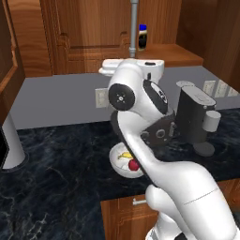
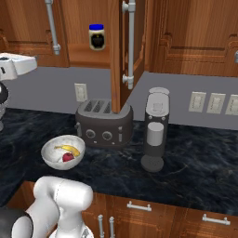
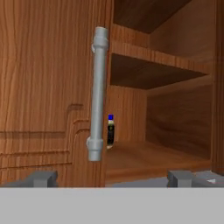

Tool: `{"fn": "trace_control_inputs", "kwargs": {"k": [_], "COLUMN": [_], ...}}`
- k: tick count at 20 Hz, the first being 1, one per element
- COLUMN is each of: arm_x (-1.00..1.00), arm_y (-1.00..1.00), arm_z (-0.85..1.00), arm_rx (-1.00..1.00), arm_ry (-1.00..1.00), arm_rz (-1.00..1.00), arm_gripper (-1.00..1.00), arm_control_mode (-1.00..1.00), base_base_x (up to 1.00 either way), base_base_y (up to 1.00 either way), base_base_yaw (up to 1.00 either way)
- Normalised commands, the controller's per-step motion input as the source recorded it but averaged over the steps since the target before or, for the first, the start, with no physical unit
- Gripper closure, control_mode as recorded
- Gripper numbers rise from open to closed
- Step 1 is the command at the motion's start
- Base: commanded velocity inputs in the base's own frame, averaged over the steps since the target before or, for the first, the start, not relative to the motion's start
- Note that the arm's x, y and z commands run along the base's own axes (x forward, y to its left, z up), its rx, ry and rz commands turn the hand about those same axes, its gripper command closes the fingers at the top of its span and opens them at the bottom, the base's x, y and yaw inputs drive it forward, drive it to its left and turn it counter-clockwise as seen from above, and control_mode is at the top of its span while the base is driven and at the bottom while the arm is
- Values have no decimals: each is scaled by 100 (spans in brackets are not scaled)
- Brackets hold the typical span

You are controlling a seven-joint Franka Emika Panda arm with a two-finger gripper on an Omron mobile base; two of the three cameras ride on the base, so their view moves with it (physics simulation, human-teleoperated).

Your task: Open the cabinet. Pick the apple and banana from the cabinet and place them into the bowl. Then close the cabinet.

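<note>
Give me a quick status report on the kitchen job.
Pincer open, facing cabinet handle. Apple, banana in bowl. Cabinet open. Nothing blocking.

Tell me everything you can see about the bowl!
The bowl is round and deep, whitish-grey like marbled stone. It stands upright on the dark marbled counter, to the left of the four-slot toaster and apart from it. Inside lie a small curved yellow banana and a little dark-red apple, close together. In the left base view the robot's white arm hides part of the bowl. Nothing grips it.
</note>
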Motion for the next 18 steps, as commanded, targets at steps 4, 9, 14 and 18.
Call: {"fn": "trace_control_inputs", "kwargs": {"k": [4, 9, 14, 18], "arm_x": [-100, -100, -62, -71], "arm_y": [-97, -96, -30, -18], "arm_z": [0, 2, -3, -1], "arm_rx": [27, 27, 7, 2], "arm_ry": [5, 10, 12, -12], "arm_rz": [0, 0, 0, 0], "arm_gripper": [-100, -100, -100, -100], "arm_control_mode": [-100, -100, -100, -100], "base_base_x": [0, 0, 0, 0], "base_base_y": [0, 0, 0, 0], "base_base_yaw": [0, 0, 0, 0]}}
